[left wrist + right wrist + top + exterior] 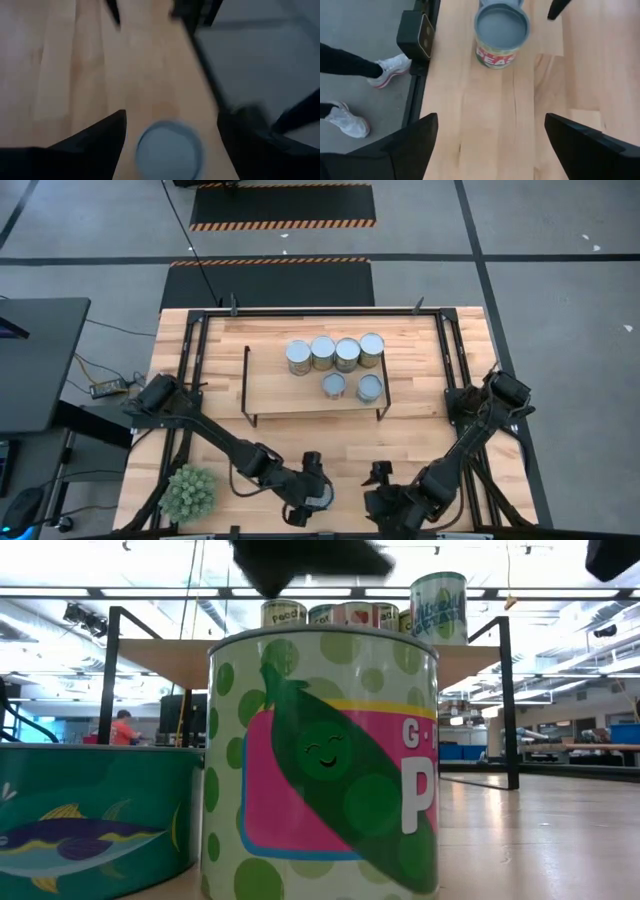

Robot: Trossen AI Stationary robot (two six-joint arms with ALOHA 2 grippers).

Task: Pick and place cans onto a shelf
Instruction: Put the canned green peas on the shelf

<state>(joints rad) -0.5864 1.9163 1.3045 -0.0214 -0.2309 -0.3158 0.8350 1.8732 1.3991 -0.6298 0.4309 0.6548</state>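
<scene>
Left gripper [316, 496] low at the near table edge, its dark fingers [95, 137] spread apart with a small grey-topped metal can [168, 150] standing between them on the wood; not clamped, gaps visible either side of the can in the left wrist view. In the low view this pea-labelled can fills the frame, with a shorter teal fish-labelled tin [95, 810] just beside it. Right gripper [380, 480] near the left one at the same edge, fingers [405, 142] wide apart and holding nothing, bare wood between them; ahead of it the same grey-topped can shows with its pea label. Farther out from both grippers, toward the middle of the table, stands the low shelf of light wooden board on thin black rod legs [290, 392]. On it a back row of four silver-topped cans [334, 353] side by side, and in front of them two bluish-grey-topped cans [352, 387] a little apart. Spiky green plant ball [189, 491] sits beside the left arm at the near edge. Beyond the table edge, a person's white shoes [390, 69] on the grey floor.
</scene>
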